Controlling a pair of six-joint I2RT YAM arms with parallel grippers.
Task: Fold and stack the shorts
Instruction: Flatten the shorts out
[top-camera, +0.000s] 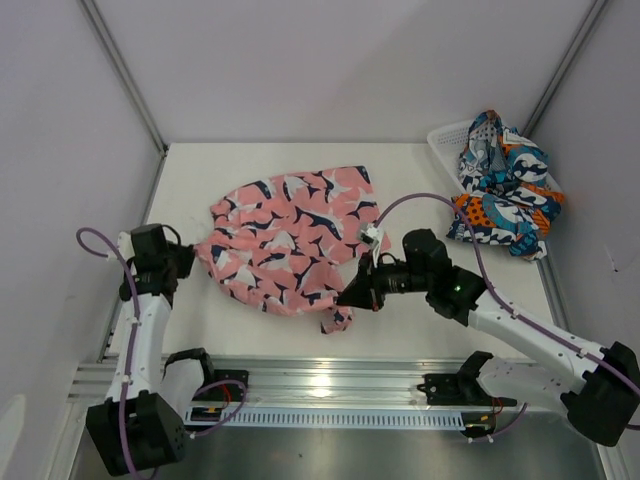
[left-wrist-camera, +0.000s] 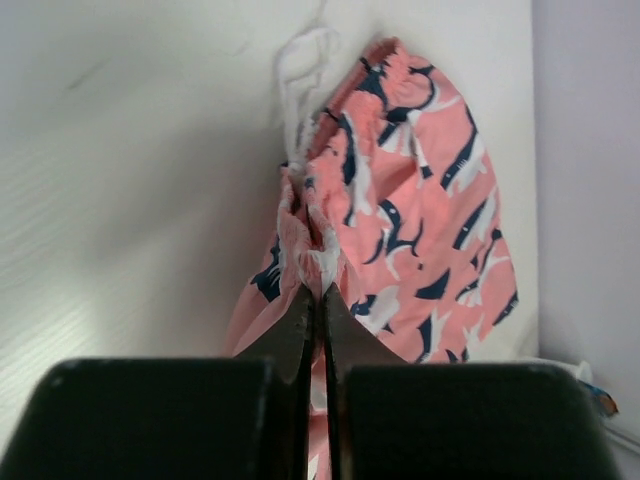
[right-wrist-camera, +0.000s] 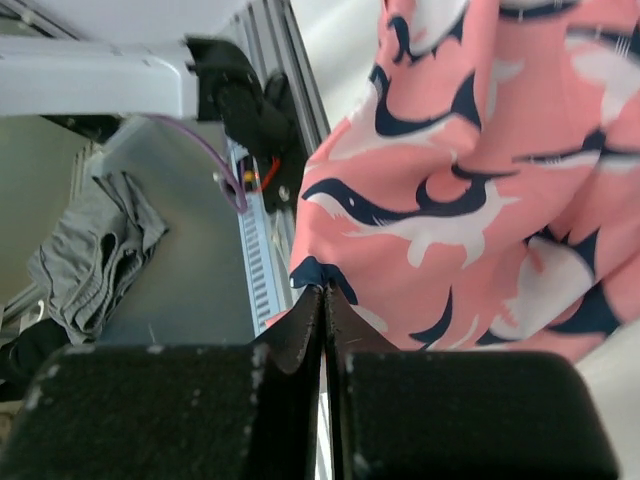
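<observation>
The pink shorts (top-camera: 290, 235) with navy-and-white shapes lie spread in the middle of the table. My left gripper (top-camera: 190, 262) is shut on their left edge; in the left wrist view its jaws (left-wrist-camera: 318, 292) pinch the gathered waistband, with a white drawstring (left-wrist-camera: 300, 70) beyond. My right gripper (top-camera: 348, 297) is shut on the shorts' near right hem; the right wrist view shows the pinched fabric (right-wrist-camera: 322, 288) lifted off the table. The blue, teal, orange and white shorts (top-camera: 505, 185) lie crumpled at the far right, partly in the basket.
A white mesh basket (top-camera: 447, 138) stands at the back right under the patterned shorts. White walls enclose the table. A metal rail (top-camera: 330, 385) runs along the near edge. Grey cloth (right-wrist-camera: 95, 255) lies on the floor below the table.
</observation>
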